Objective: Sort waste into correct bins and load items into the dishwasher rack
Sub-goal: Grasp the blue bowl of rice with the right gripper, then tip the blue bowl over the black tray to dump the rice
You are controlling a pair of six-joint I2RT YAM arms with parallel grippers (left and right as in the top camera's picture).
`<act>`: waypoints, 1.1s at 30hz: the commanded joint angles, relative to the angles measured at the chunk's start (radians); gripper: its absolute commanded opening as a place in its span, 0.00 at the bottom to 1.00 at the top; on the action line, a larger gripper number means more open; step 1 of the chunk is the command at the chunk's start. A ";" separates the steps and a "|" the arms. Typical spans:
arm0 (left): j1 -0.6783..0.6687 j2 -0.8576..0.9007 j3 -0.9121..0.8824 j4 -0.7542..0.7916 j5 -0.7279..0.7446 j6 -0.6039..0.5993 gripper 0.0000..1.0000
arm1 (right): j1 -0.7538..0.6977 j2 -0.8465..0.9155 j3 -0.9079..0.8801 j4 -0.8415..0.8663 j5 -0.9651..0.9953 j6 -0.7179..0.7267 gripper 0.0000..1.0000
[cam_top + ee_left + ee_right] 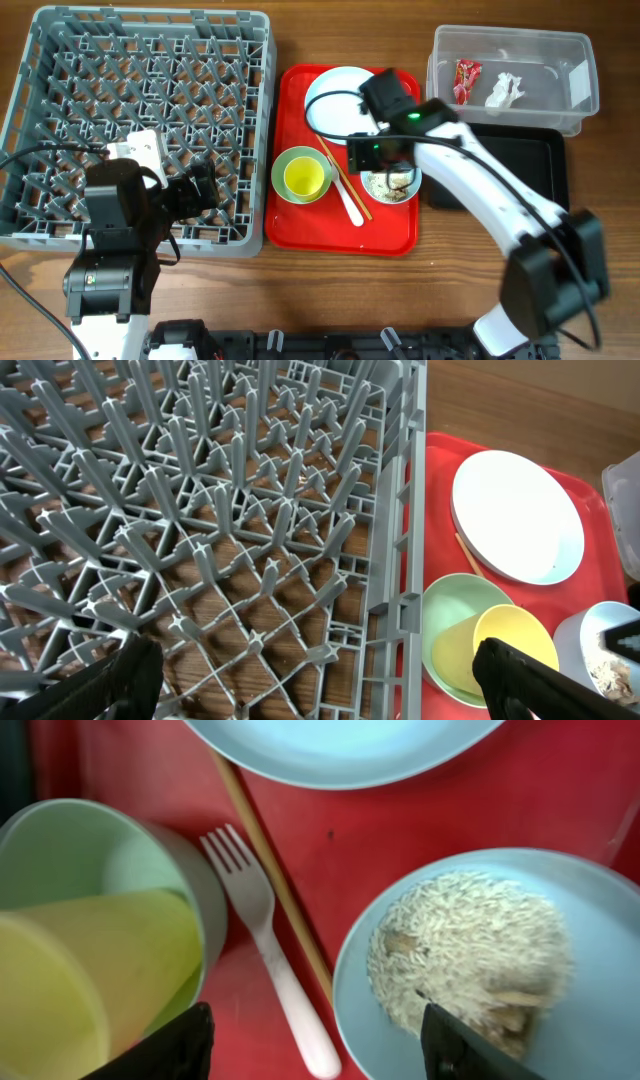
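The grey dishwasher rack (140, 120) holds no dishes. On the red tray are a white plate (335, 95), a green bowl (285, 160) with a yellow cup (303, 177) in it, a white fork (350, 205), chopsticks (345, 180), and a small pale bowl (390, 185) of beige food scraps (465, 955). The clear tub (540, 60) holds the red wrapper (466, 80) and the white tissue (504, 90). The black tray (500, 165) lies in front of it. My right gripper (320, 1045) is open, low over the fork (275, 960) and the bowl's edge (355, 980). My left gripper (320, 680) is open over the rack's right side (250, 540).
The red serving tray (340, 235) lies between the rack and the black tray. My right arm (490, 200) reaches across the black tray's left part. Wooden tabletop (450, 290) shows along the front.
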 commanded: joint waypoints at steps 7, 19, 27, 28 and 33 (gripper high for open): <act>0.002 -0.003 0.018 0.002 0.016 -0.006 1.00 | 0.011 0.190 -0.010 0.074 0.022 0.187 0.35; 0.002 -0.003 0.018 0.002 0.016 -0.006 1.00 | -0.010 0.147 0.052 -0.009 0.032 0.184 0.04; 0.002 -0.003 0.018 0.003 0.016 -0.005 1.00 | -0.143 -0.049 0.101 -0.087 -0.069 -0.016 0.04; 0.002 -0.003 0.018 0.003 0.015 -0.005 1.00 | -0.179 -0.057 0.101 -0.087 -0.135 -0.063 0.04; 0.002 -0.003 0.018 0.003 0.015 -0.005 1.00 | -0.402 -0.054 0.064 -0.104 -0.480 -0.284 0.04</act>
